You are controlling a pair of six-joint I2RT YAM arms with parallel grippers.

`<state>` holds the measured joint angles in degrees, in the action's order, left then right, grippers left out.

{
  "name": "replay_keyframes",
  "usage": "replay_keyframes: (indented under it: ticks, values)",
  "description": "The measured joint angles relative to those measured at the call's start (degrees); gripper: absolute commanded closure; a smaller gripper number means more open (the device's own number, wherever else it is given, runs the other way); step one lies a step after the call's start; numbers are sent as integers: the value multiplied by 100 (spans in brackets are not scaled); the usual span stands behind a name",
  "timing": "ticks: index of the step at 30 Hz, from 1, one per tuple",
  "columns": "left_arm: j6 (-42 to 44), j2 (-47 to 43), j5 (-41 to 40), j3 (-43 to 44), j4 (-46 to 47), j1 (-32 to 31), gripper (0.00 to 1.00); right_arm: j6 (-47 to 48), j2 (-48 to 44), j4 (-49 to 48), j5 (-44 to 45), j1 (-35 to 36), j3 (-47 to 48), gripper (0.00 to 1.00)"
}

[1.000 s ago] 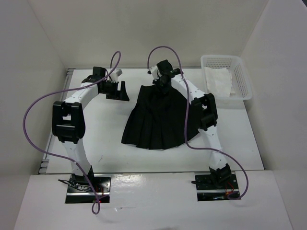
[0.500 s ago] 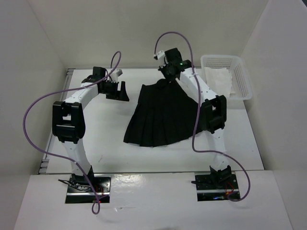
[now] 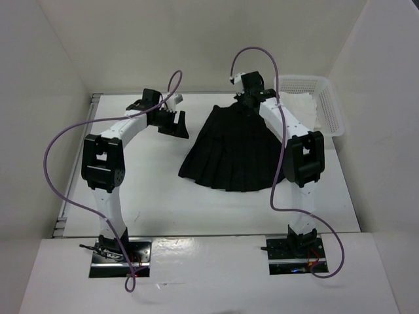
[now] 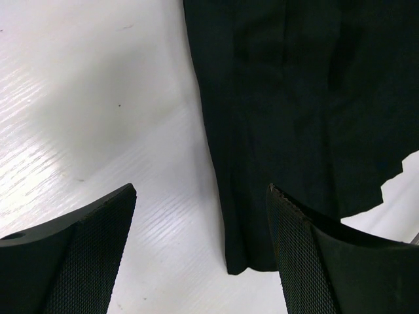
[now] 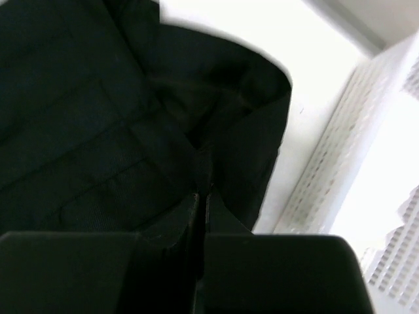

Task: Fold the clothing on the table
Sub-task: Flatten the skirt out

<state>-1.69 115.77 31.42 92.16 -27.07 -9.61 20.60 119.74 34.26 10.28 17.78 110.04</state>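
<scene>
**Q:** What occupies the left of the top view?
**A:** The left gripper (image 3: 175, 123), jaws spread wide and holding nothing. It hovers over the white table (image 3: 144, 190), just beside the left edge of the black pleated skirt (image 3: 232, 154). In its wrist view a corner of the fabric lies between the two pads. Judged from position alone, this suits a grasp of that side.

**Q:** And the garment itself?
**A:** It is fanned out at mid-table, with the narrow waistband far and the wide hem near. It lies mostly flat and is not yet folded.

**Q:** The right side?
**A:** The right gripper (image 3: 247, 99) is pressed together on the waistband at the far end. The wrist view shows fabric bunching at its fingertips. A pinch there probably serves to drag or straighten the skirt before a fold.

**Q:** Beyond it?
**A:** A white perforated basket (image 3: 327, 111) sits at the far right, close to the pinched waistband but apart from it. A long pull rightward could bring cloth against its wall.
</scene>
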Motion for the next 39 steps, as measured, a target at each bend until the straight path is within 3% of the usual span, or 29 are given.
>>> replay_keyframes:
  ticks: [2,3,5,6,7,17,21,28,39]
  values:
    - [-2,59,13,44,-2,-39,14,2,0,-39,87,-7,-280,100]
    - [-2,107,17,83,-26,-50,14,4,-2,-61,118,-9,-409,75]
    - [-2,208,42,179,-31,-63,14,-9,-15,-59,164,-15,-570,38]
    - [-4,284,46,260,-46,-90,14,2,-22,-76,173,-17,-621,13]
    - [-4,352,46,341,-37,-103,14,-35,-44,-87,203,-17,-660,10]
    - [-138,1364,144,2127,-142,-332,14,46,-892,-269,568,-79,-1110,6]
    - [-181,2103,173,3515,-389,-492,14,70,-1283,-361,544,-232,-1456,6]
    - [-136,4030,15,6935,-1279,-824,15,94,-1655,-385,446,-699,-1967,6]
    - [-170,4649,-1202,7823,-1921,-1314,15,96,-2190,-363,238,-922,-2330,6]
